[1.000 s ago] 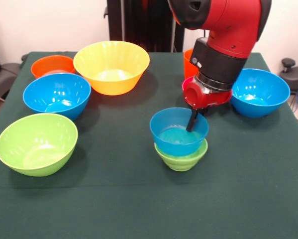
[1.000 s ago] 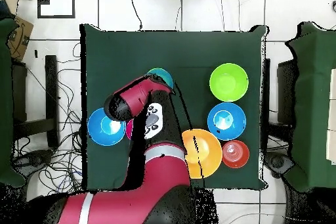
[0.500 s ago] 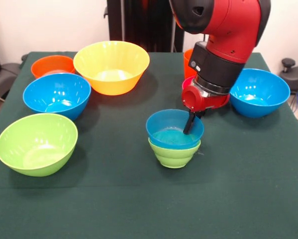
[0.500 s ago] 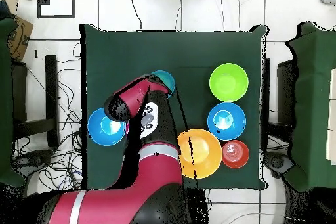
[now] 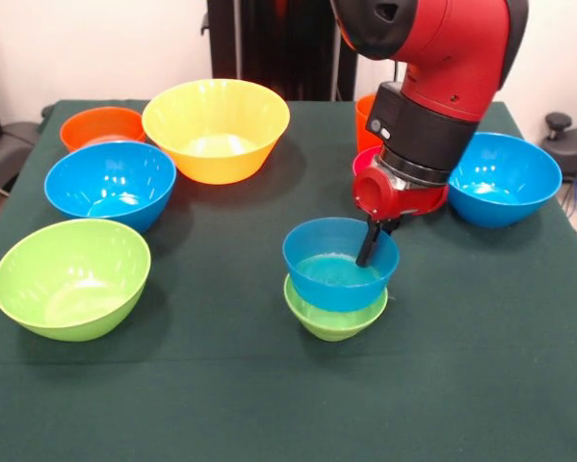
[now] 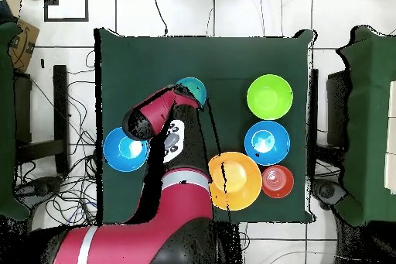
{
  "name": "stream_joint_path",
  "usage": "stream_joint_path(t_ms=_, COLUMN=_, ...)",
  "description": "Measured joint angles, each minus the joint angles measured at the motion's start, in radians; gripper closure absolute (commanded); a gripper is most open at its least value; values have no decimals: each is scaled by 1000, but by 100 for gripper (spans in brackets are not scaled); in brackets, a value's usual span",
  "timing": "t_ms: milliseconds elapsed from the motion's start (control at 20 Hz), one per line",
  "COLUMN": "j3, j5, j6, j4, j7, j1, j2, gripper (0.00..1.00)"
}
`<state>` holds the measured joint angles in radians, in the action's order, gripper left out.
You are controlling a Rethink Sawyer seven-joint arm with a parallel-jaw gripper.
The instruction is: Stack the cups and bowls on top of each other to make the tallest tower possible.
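My gripper [image 5: 369, 246] reaches down from the red arm, with one black finger inside the far rim of a small blue bowl [image 5: 334, 268]; it is shut on that rim. The blue bowl is held over a small green bowl [image 5: 332, 321] on the green cloth. From overhead only the blue bowl's edge [image 6: 192, 88] shows beside the arm. An orange cup [image 5: 365, 120] and a red-pink bowl [image 5: 361, 160] stand behind the arm, mostly hidden. The yellow-green cup is out of view.
On the left stand a large yellow bowl [image 5: 216, 128], an orange bowl [image 5: 102, 126], a blue bowl [image 5: 110, 183] and a lime green bowl [image 5: 71, 277]. Another blue bowl [image 5: 503, 178] stands at the right, close to the arm.
The gripper and small blue bowl shifted a little left, then nearer the camera. The small green bowl under it moved along and now sits slightly nearer the camera.
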<state>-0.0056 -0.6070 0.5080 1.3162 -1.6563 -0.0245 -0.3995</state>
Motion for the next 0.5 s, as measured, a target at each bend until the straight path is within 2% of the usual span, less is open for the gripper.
stream_joint_path(t_ms=500, j3=-6, j5=33, j6=0, j4=-40, j7=0, j1=0, j2=1, gripper=100)
